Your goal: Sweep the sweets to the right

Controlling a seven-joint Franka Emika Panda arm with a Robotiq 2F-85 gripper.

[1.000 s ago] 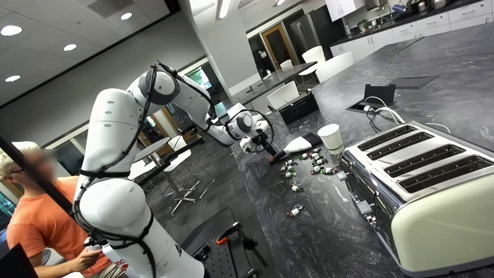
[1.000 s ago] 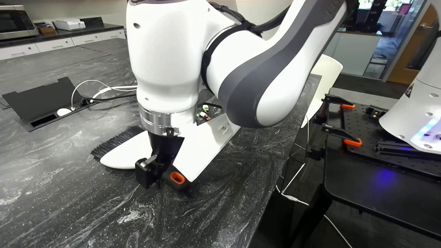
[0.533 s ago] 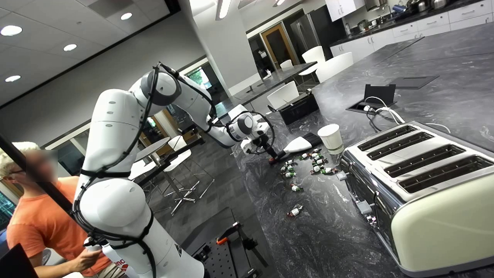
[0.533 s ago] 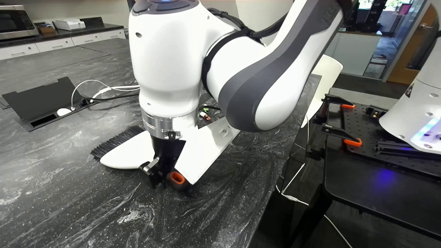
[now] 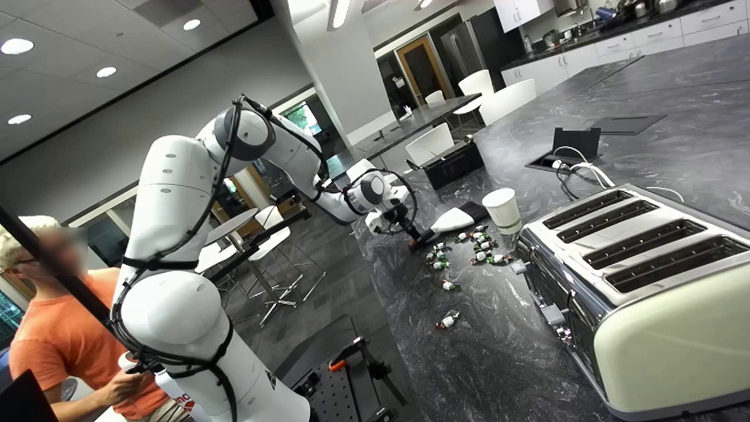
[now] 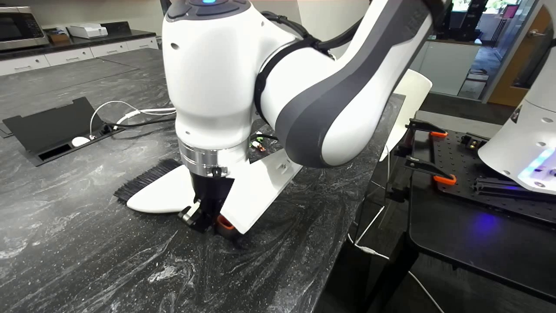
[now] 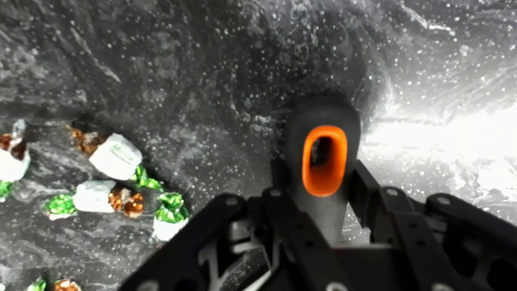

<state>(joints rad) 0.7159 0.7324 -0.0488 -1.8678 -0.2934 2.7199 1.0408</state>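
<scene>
- With gripper (image 7: 319, 176), pinching black, orange-lined handle (image 7: 326, 205) of white-bodied, black-bristled brush (image 5: 451, 220)
- Standing right of white, green-and-copper-foiled sweets (image 7: 116, 157) in wrist view
- Probably needing pushing broadside, across brush's long axis

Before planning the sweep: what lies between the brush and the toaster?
A white cup and several wrapped sweets, as seen in an exterior view.

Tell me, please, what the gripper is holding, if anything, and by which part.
The brush, by its dark handle, near the end with the orange-rimmed opening.
</scene>
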